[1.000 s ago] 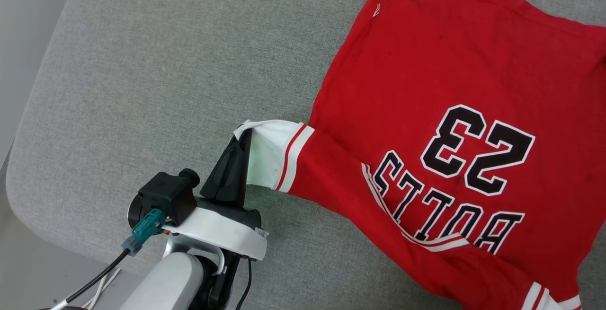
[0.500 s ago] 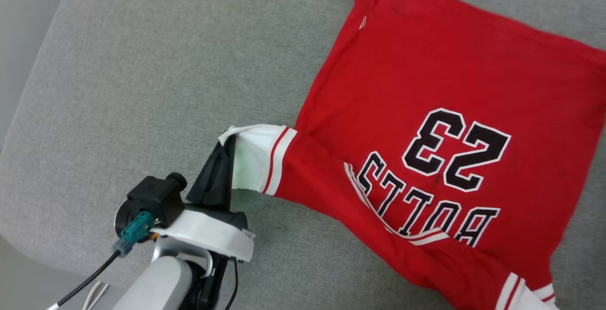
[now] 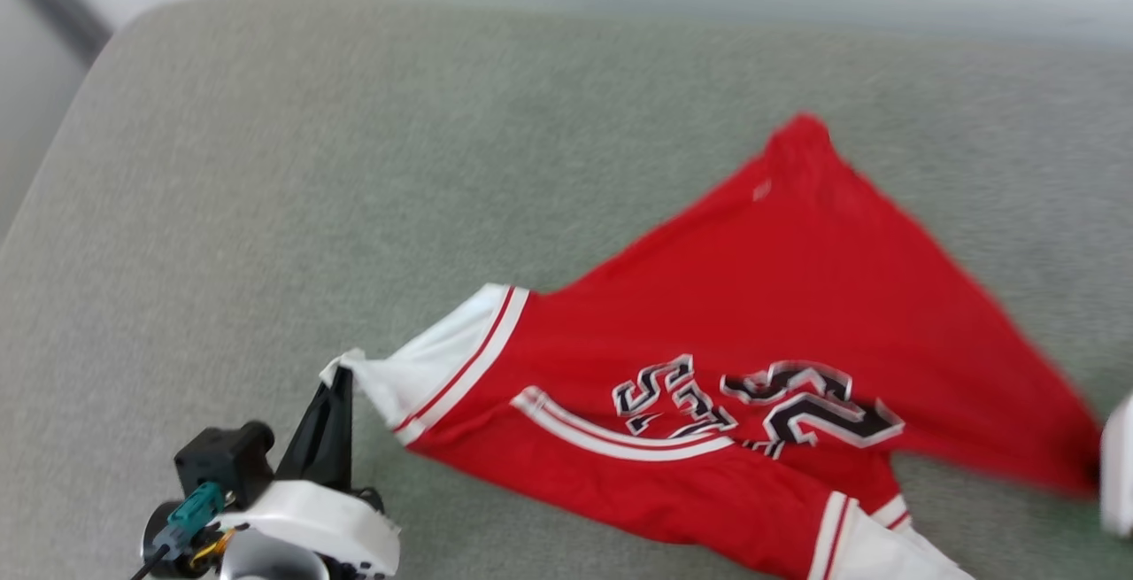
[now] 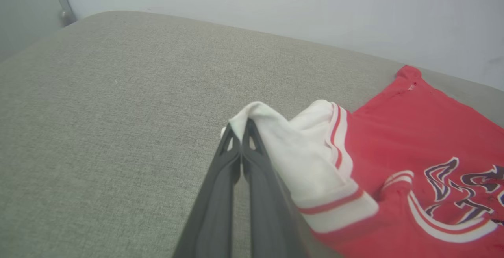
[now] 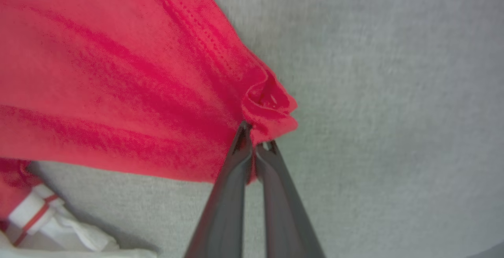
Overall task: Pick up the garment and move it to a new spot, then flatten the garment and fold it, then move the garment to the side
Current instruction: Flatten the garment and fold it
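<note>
We see the shirt (image 3: pixel 779 297) on the grey cushion (image 3: pixel 265 208), right of centre in the head view, print side up. The head view is blurred. The print (image 3: pixel 761 403) is black with white edges and creased, so we cannot read it.

The left gripper (image 4: pixel 239 126) is clenched on the shirt. Its fingers are pressed together, tips pinching the edge of the white sleeve (image 4: pixel 303 163). The cloth bunches over the tips and drapes down one finger. The sleeve has red-white striped trim where it meets the red body. In the head view this gripper sits low left, with the sleeve pulled taut toward it.

The right gripper (image 5: pixel 256 141) is also clenched on the shirt, fingers together and a crumpled red corner caught at the tips. Red cloth fans away from the pinch, folds running into it, with cushion beside it.

A second sleeve (image 3: pixel 872 545) lies at the bottom edge of the head view, just below the print. The far corner (image 3: pixel 801 133) points toward the pale wall (image 4: pixel 275 6).

A blurred white part at the head view's right edge meets the shirt's right tip. It is the right gripper.
</note>
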